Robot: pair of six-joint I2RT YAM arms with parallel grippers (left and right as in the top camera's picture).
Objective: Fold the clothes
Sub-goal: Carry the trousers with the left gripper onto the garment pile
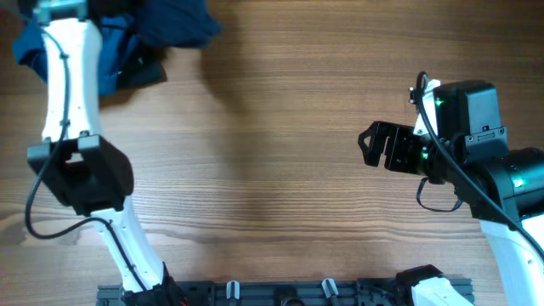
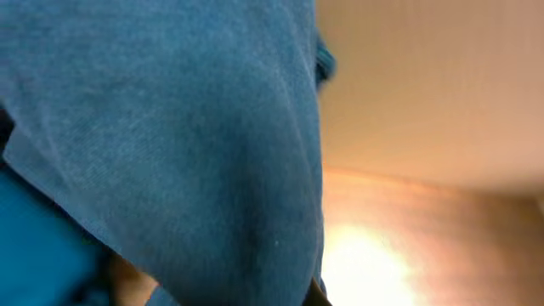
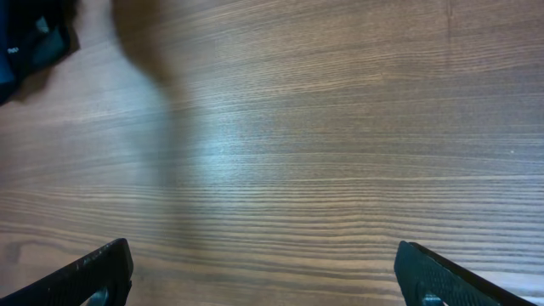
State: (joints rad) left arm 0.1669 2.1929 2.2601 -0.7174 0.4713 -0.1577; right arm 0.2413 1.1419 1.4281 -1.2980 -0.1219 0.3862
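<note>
- At the far left corner of the table (image 1: 280,102), the clothes (image 1: 170,25) lie in a bunched blue heap, with a dark navy fold spreading to the right and brighter blue beside the arm.
- Left arm (image 1: 64,85): it rises from the near edge, bends at a black elbow and stretches straight out to the heap.
- Left end effector: closed. The wrist view is filled by blue cloth hanging from it, which hides the fingers, with blurred table beyond.
- Right arm (image 1: 510,195): it is folded at the right side, with the wrist pointing left.
- Right end effector (image 1: 367,144): its jaws are spread wide and hold nothing. It is above bare wood, well apart from the clothes.
</note>
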